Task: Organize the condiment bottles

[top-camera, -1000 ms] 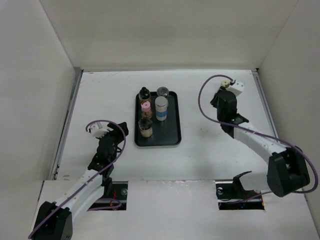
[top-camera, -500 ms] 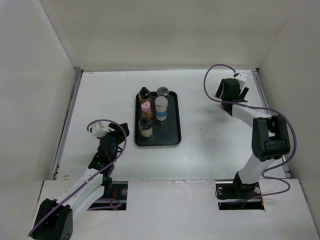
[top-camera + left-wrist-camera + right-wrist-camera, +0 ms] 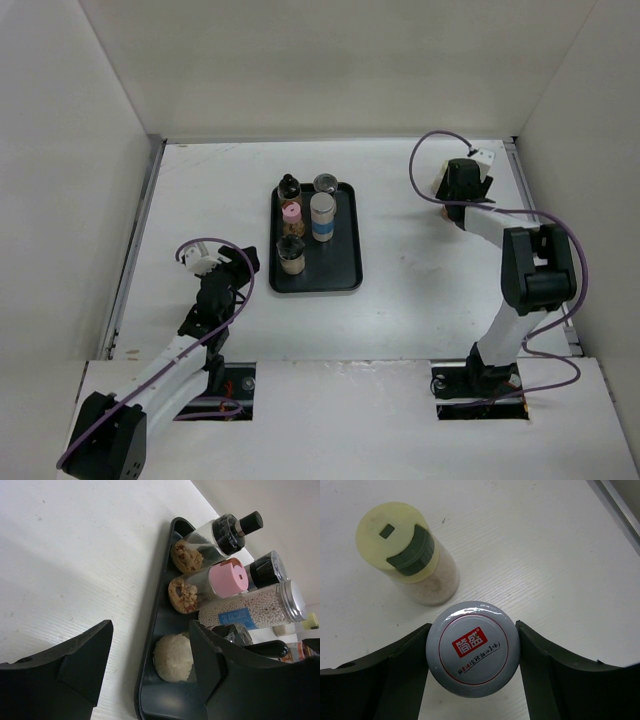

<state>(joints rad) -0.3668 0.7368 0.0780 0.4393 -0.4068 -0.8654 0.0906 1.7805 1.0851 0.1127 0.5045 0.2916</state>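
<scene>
Five condiment bottles stand on the black tray (image 3: 350, 250): a black-capped dropper bottle (image 3: 289, 185), a silver-lidded jar (image 3: 324, 183), a pink-lidded one (image 3: 291, 211), a blue-labelled one (image 3: 322, 215) and a black-lidded brown one (image 3: 291, 252). My right gripper (image 3: 460, 190) is at the far right of the table. In the right wrist view it (image 3: 472, 626) is shut on a lilac-lidded jar (image 3: 473, 652), both fingers against the lid. A yellow-lidded bottle (image 3: 410, 555) stands just beside it. My left gripper (image 3: 240, 264) is open and empty, left of the tray (image 3: 150, 680).
The left wrist view shows the tray's near-left corner with the bottles side-on, a pale-bottomed bottle (image 3: 172, 657) nearest. White walls enclose the table on three sides. A metal strip runs along the table's right edge (image 3: 620, 505).
My right arm has swung out to the back right and closed on the lilac-lidded jar. My left arm has stayed still.
</scene>
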